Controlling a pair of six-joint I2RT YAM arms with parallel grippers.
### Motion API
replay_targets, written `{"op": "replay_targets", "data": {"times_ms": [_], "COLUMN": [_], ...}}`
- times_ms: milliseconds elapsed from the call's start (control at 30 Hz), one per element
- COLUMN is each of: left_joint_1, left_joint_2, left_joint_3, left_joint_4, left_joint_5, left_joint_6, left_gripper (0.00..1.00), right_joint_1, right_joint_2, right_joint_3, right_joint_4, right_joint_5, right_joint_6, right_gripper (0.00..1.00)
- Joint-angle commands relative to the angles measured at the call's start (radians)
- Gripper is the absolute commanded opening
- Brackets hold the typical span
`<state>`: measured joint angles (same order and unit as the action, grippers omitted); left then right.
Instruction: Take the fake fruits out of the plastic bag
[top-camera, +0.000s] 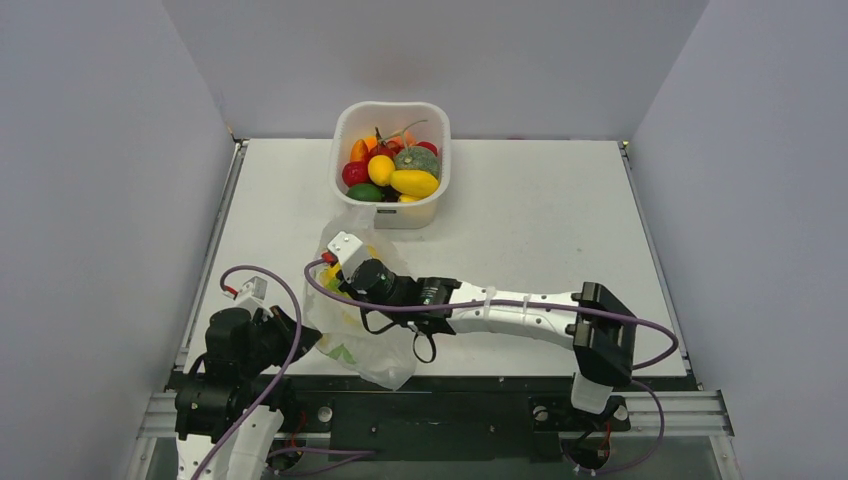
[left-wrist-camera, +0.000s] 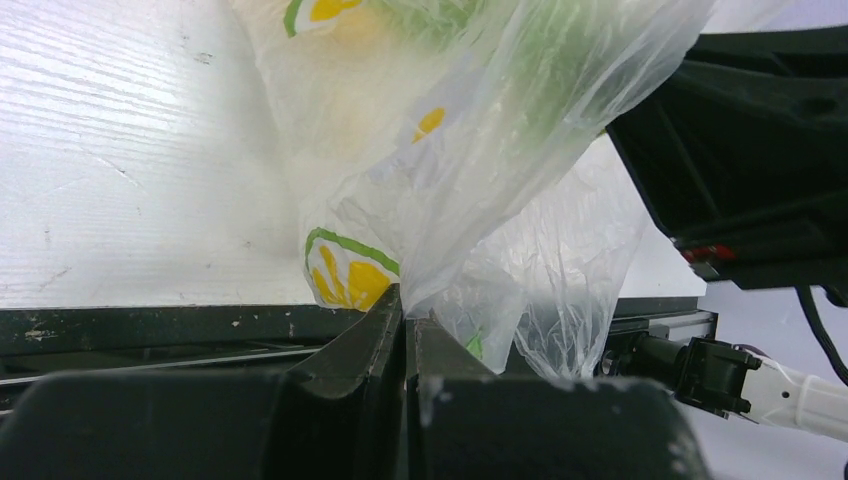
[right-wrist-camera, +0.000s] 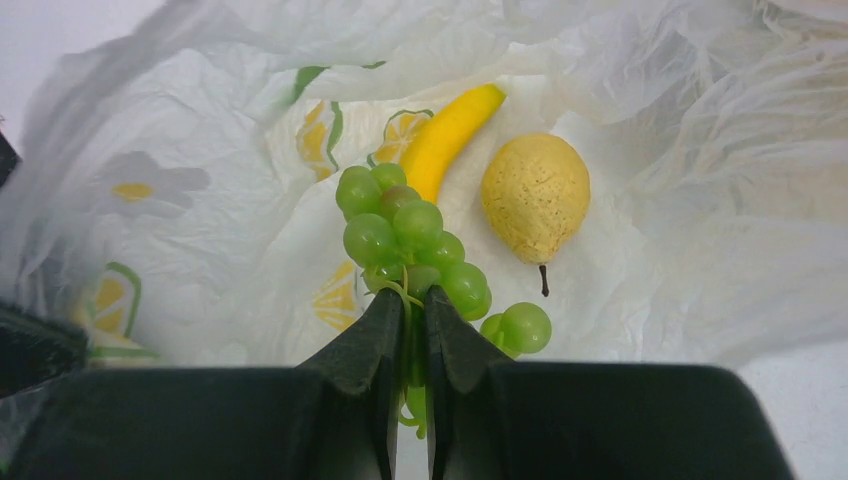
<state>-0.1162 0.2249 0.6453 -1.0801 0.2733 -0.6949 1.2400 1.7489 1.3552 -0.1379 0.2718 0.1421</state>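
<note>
The clear plastic bag with green and yellow prints lies at the table's near left. My left gripper is shut on the bag's edge and holds it up. My right gripper reaches inside the bag and is shut on the stem of a green grape bunch. Behind the bunch, inside the bag, lie a yellow banana and a yellow pear-like fruit. In the top view only the right gripper's fingertips are hidden inside the bag's mouth.
A white square tub stands at the back centre, just beyond the bag, holding several fruits, among them a yellow oval one, a red round one and a grey-green squash. Grey walls close both sides.
</note>
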Motion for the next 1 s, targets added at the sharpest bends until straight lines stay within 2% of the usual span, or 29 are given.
{"op": "replay_targets", "data": {"times_ms": [0, 367, 567, 767, 967], "left_joint_1": [0.005, 0.005, 0.005, 0.005, 0.004], "left_joint_2": [0.011, 0.031, 0.04, 0.037, 0.029], "left_joint_3": [0.013, 0.07, 0.08, 0.101, 0.09], "left_joint_4": [0.039, -0.007, -0.004, -0.034, -0.045], "left_joint_5": [-0.004, -0.082, -0.093, -0.112, -0.122], "left_joint_6": [-0.003, 0.011, 0.017, 0.032, 0.034], "left_gripper": [0.0, 0.0, 0.0, 0.0, 0.0], "right_joint_1": [0.016, 0.018, -0.005, -0.094, -0.225], "right_joint_2": [-0.101, -0.313, -0.441, -0.626, -0.743], "right_joint_3": [-0.018, -0.126, -0.177, -0.249, -0.331], "right_joint_4": [0.019, 0.029, 0.021, 0.005, 0.034], "right_joint_5": [0.01, -0.049, -0.02, 0.046, 0.108], "right_joint_6": [0.009, 0.043, 0.052, 0.068, 0.093], "right_gripper": [0.0, 0.0, 0.0, 0.0, 0.0]}}
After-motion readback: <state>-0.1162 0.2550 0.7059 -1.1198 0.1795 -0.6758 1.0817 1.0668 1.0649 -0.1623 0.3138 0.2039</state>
